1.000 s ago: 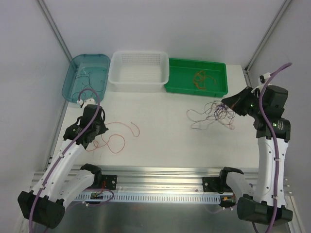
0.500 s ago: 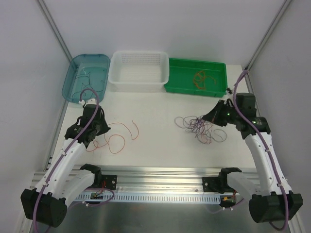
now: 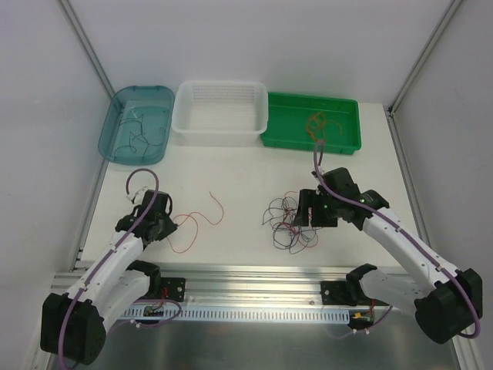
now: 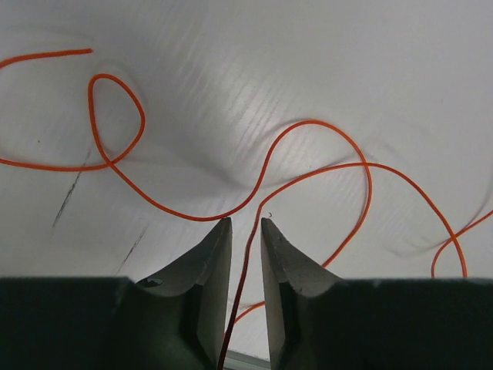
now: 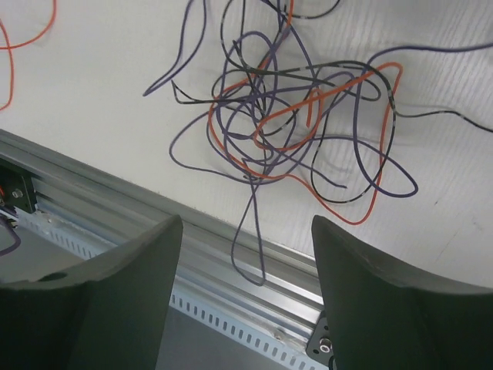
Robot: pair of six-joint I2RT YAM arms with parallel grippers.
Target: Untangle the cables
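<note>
OK, the left gripper (image 3: 160, 225) is sitting low over the table (image 3: 246, 173) at front-left, w/ its fingers (image 4: 212, 254) parted by only a narrow slit. A single orange cable (image 4: 308, 127) is running through that slit, apparently w/o being pinched, so it's looking let go rather than clamped. That orange cable (image 3: 196, 223) is lying loose on the table just beside the gripper, curling in open loops toward the centre. The right gripper (image 3: 302, 217) is hovering over the front-centre area w/ its fingers (image 5: 362, 262) spread wide and gripping nothing. The tangle (image 3: 289, 225) is lying right below it. In the right wrist view the tangle (image 5: 293, 116) is showing purple, black and orange strands knotted together, w/ one purple loop hanging over the aluminium rail (image 5: 115, 193) at the table's near edge. At the back, a blue bin (image 3: 115, 116) is holding a few dark wires, a white basket (image 3: 219, 135) is standing in the middle, and a green bin (image 3: 343, 142) is holding orange wires (image 3: 317, 125).
</note>
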